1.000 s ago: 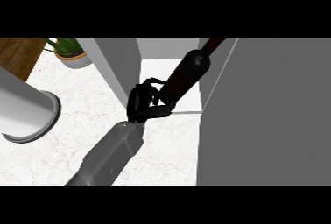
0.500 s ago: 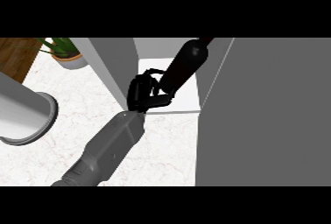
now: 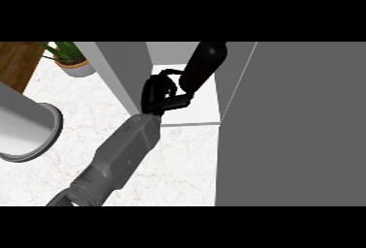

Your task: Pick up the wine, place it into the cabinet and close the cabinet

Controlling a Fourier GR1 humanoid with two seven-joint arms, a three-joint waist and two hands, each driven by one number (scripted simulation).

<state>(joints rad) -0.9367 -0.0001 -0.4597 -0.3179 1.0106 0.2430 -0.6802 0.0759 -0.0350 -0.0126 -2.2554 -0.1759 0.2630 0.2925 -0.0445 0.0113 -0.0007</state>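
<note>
Wine [image 3: 203,65] now deeper inside cabinet [image 3: 186,104]

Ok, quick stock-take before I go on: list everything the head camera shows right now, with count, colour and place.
wine bottle: one, dark, tilted inside the open cabinet at top centre, held by the hand
cabinet: one, white floor, grey side walls, top centre
cabinet door: one, grey, open, filling the right side
potted plant: one, green leaves in a pale pot, top left
cylinder: one, grey-white, left edge
counter: white marble
hand: one visible, black, curled round the wine bottle; which side is unclear; grey forearm from lower left
</note>
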